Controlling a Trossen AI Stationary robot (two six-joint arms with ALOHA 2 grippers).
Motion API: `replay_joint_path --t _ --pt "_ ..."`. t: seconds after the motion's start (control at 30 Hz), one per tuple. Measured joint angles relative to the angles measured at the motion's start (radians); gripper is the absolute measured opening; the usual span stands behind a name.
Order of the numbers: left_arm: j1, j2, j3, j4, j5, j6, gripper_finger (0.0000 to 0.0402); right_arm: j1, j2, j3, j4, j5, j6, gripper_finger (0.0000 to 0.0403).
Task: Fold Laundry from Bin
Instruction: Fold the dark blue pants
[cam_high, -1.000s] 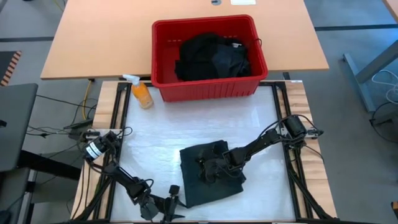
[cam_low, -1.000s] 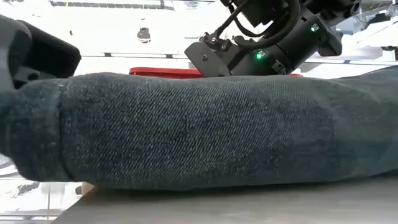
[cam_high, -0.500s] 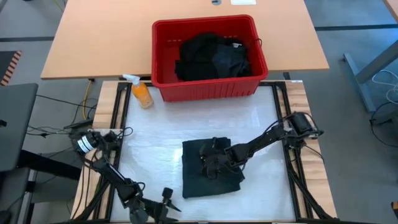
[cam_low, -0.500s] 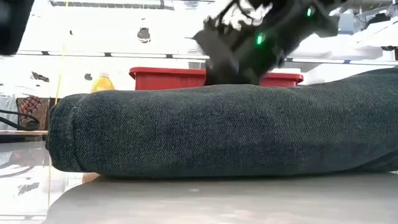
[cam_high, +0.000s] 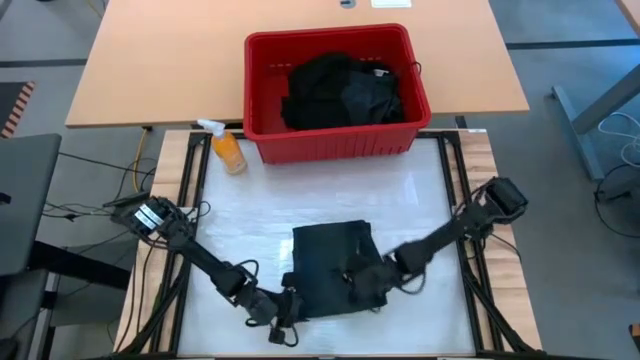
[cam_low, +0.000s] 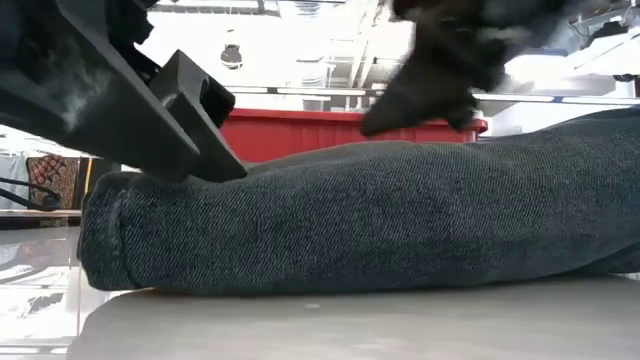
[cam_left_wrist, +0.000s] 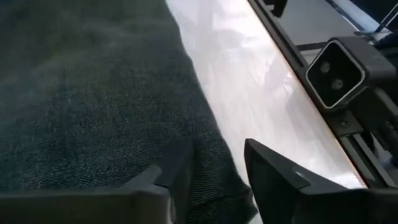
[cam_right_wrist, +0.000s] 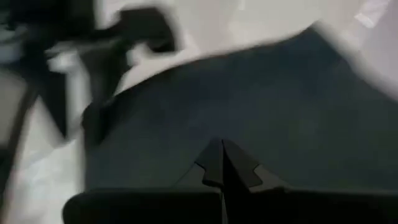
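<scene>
Laundry (cam_high: 332, 265) between both claws

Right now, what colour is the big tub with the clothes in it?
Red. The bin shows best in the high view, with dark laundry inside.

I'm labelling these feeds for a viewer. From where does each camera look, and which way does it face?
High view: above the table, looking straight down; both arms, the bin and the folded garment show.
Low view: at table height, level across the garment toward the bin; dark gripper parts hang above.
Left wrist view: on the left arm, past the left gripper, open around the garment's edge.
Right wrist view: on the right arm, past the shut right gripper, over the garment.
All four share the garment.
</scene>
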Motion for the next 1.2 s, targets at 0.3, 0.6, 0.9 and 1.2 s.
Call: replay_joint_path --t 0.3,0.6,0.9,1.2 --pt "-0.001 0.000 0.001 -0.105 0.011 -0.077 0.0050 0.109 0.084 -0.144 0.165 0.119 0.125 0.0017" --pt "0.032 -0.028 0.001 -0.240 0.006 -0.102 0.0005 0.098 -0.058 -0.141 0.178 0.056 -0.100 0.0017" --pt "0.036 -0.324 -0.005 -0.662 -0.120 -0.180 0.0000 -0.035 -0.261 -0.346 0.179 0.083 -0.134 0.0017" --pt "0.054 -0.390 -0.002 -0.332 -0.316 -0.049 0.0001 -0.070 -0.134 -0.488 0.436 0.005 -0.026 0.0017"
